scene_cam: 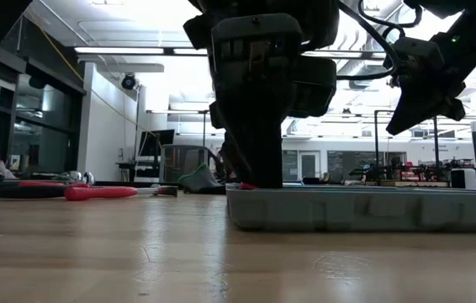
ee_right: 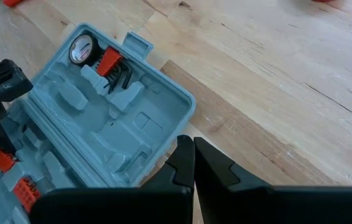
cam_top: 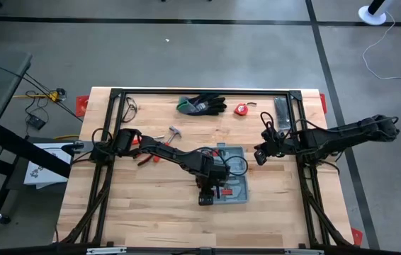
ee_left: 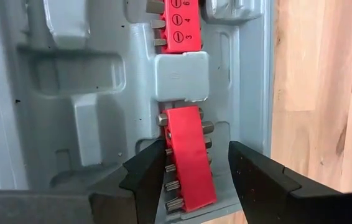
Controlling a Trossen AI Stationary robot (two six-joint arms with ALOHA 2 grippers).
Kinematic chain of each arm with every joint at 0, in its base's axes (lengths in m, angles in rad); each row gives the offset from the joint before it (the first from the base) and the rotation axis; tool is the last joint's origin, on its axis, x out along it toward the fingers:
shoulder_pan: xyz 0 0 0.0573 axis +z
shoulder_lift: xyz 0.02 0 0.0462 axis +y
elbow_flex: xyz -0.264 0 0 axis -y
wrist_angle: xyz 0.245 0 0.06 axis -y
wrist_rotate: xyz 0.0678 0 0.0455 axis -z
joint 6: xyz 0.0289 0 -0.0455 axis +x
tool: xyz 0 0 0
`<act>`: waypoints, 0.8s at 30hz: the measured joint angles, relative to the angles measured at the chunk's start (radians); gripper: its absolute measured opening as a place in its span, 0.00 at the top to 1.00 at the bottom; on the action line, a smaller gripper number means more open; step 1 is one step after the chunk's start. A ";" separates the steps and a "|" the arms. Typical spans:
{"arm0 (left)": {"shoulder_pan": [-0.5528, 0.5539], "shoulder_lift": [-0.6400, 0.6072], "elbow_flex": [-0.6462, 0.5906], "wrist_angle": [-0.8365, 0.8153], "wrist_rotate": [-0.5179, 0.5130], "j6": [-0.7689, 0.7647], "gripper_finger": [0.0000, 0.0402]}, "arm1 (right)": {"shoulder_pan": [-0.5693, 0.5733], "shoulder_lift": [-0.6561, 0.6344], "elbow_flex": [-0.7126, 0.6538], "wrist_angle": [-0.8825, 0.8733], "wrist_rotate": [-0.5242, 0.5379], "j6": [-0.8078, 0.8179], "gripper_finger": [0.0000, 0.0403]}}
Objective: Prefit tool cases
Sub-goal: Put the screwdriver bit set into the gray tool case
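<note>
showing only up close, left tool straddles red bit holder.

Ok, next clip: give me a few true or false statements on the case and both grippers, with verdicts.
1. The case lies open on the table. True.
2. The left gripper is clear of the case. False: it is down in the case, its fingers either side of a red bit holder.
3. The right gripper is shut. True.
4. The right gripper holds a tool. False: it is empty, above the table beside the case.
5. A second red bit holder sits in the case beyond the first. True.
6. The gloves lie inside the case. False: they lie at the table's far edge.
</note>
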 joint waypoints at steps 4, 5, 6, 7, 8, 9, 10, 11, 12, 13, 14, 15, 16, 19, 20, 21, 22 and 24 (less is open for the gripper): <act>0.005 0.000 0.000 -0.005 -0.001 -0.009 0.58 | 0.000 0.000 0.000 0.000 0.000 0.000 1.00; 0.005 -0.001 0.000 -0.006 -0.001 -0.009 0.58 | 0.000 0.000 0.000 0.000 0.000 0.000 1.00; 0.005 -0.003 0.000 -0.008 -0.002 -0.008 0.58 | 0.000 0.000 0.000 -0.001 0.000 0.000 1.00; 0.005 -0.004 0.000 -0.008 -0.002 -0.008 0.58 | 0.000 0.000 0.000 -0.001 0.000 0.000 1.00; 0.005 -0.006 0.000 -0.008 -0.002 -0.009 0.58 | 0.000 0.000 0.000 -0.003 0.000 -0.001 1.00; 0.007 -0.007 0.001 -0.008 -0.002 -0.009 0.58 | 0.000 0.000 0.000 -0.004 0.000 -0.006 1.00; 0.008 -0.011 0.001 -0.011 -0.002 -0.009 0.58 | 0.000 0.000 0.000 -0.004 0.000 -0.010 1.00; 0.008 -0.012 0.001 -0.014 -0.003 -0.009 0.58 | 0.000 0.000 0.000 -0.004 0.000 -0.011 1.00; 0.010 -0.014 0.001 -0.013 -0.003 -0.009 0.58 | 0.000 0.000 0.000 -0.005 0.000 -0.011 1.00; 0.012 -0.016 0.001 -0.012 -0.002 -0.009 0.58 | 0.000 0.000 0.000 -0.005 0.002 -0.011 1.00; 0.014 -0.019 0.001 -0.016 -0.002 -0.009 0.58 | 0.000 0.000 0.000 -0.005 0.007 -0.011 1.00; 0.017 -0.020 0.001 -0.017 -0.002 -0.008 0.58 | 0.000 0.000 0.000 -0.006 0.011 -0.011 1.00; 0.020 -0.021 0.001 -0.016 -0.002 -0.008 0.58 | 0.000 0.000 0.000 -0.006 0.011 -0.011 1.00; 0.022 -0.021 0.001 -0.019 0.000 -0.009 0.58 | 0.000 0.000 0.000 -0.006 0.011 -0.011 1.00; 0.023 -0.021 0.001 -0.020 0.001 -0.009 0.58 | 0.000 0.000 0.000 -0.006 0.011 -0.011 1.00; 0.023 -0.021 0.001 -0.020 0.002 -0.009 0.58 | 0.000 0.000 0.000 -0.006 0.011 -0.011 1.00; 0.022 -0.021 0.001 -0.020 0.004 -0.010 0.58 | 0.000 0.000 0.000 -0.006 0.011 -0.008 1.00; 0.022 -0.030 0.000 -0.028 0.004 -0.021 0.58 | 0.002 0.000 0.000 -0.003 0.004 0.000 1.00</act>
